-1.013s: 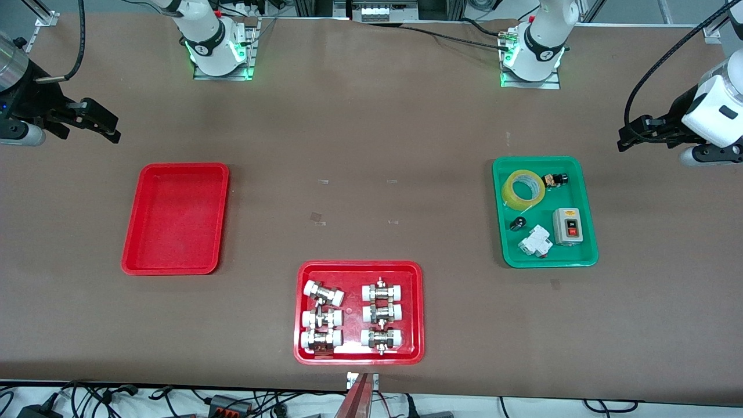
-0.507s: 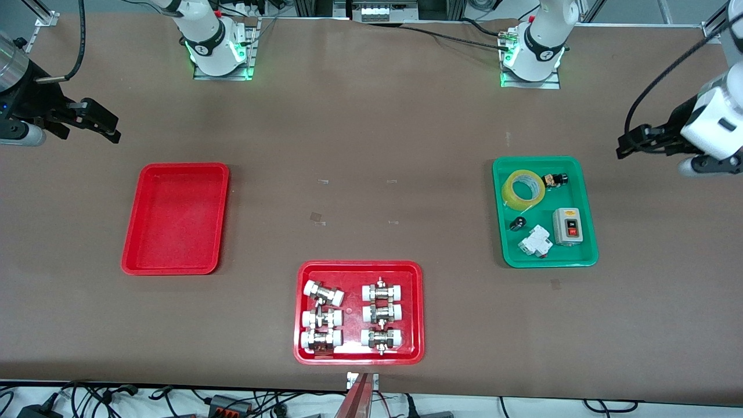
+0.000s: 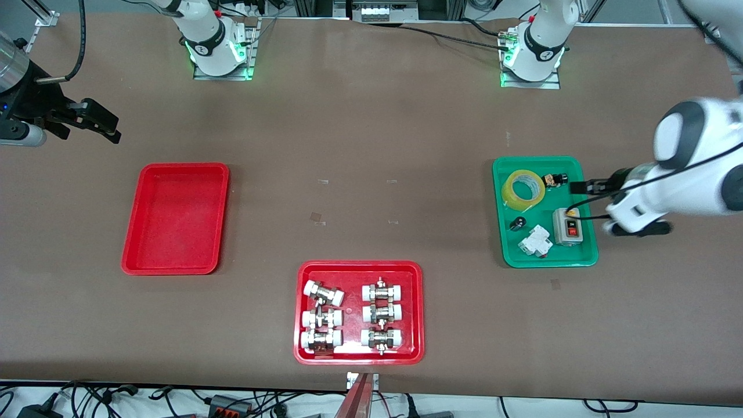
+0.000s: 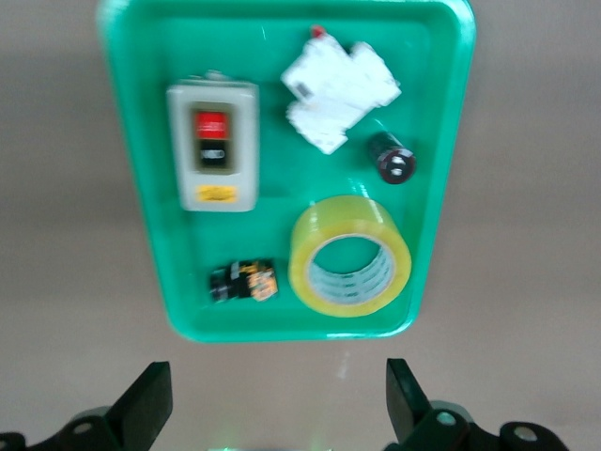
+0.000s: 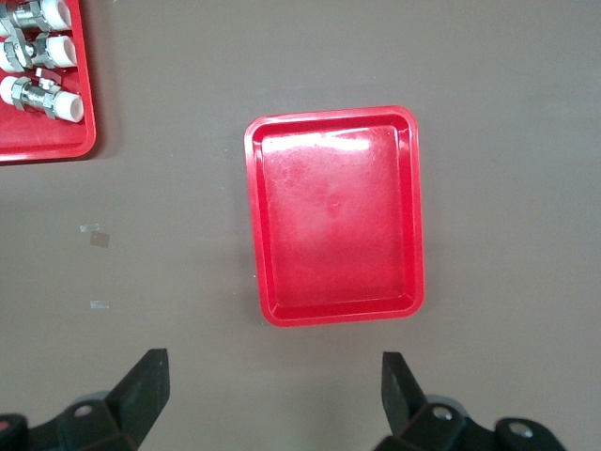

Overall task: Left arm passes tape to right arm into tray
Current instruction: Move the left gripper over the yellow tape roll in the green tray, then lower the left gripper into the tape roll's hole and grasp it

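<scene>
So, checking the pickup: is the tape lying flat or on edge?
Lying flat: the tape in the green tray shows its white core opening to the left wrist camera.

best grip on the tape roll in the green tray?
The tape lies flat, hole up, in the green tray. Probably come straight down with the open left gripper, one finger in the core, one outside the wall facing the tray's middle, away from the rim.

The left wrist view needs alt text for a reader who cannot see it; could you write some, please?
A green tray holds a yellow tape roll, a grey switch box, a white breaker and two small dark parts; the left gripper hangs above with open jaws.
</scene>
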You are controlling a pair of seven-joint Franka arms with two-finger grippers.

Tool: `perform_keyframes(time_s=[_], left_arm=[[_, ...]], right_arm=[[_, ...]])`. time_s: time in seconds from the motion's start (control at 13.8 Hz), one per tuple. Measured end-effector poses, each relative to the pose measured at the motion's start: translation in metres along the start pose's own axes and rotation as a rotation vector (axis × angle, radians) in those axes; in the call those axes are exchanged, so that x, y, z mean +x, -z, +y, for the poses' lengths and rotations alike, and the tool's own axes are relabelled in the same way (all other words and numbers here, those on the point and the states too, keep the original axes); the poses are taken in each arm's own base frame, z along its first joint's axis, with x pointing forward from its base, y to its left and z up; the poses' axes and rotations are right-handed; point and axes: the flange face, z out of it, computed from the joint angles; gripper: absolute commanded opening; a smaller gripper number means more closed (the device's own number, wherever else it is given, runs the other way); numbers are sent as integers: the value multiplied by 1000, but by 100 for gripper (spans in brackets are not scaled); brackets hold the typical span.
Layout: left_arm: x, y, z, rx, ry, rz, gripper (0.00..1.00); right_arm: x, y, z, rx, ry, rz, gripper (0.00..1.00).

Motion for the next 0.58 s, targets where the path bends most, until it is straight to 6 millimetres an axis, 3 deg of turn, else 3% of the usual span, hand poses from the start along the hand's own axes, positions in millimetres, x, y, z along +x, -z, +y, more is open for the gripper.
perform_keyframes(time_s=[0.14, 0.22, 0.36, 0.58], left_arm=[[0, -37, 29, 16, -13, 4, 100], [0, -56, 33, 19, -14, 11, 100], [-2, -92, 27, 16, -6, 8, 100], [-5, -124, 3, 3, 33, -38, 100]], right_arm=[[0, 0, 0, 0, 0, 0, 100], [0, 0, 0, 0, 0, 0, 100], [0, 0, 0, 0, 0, 0, 100], [0, 0, 0, 0, 0, 0, 100]])
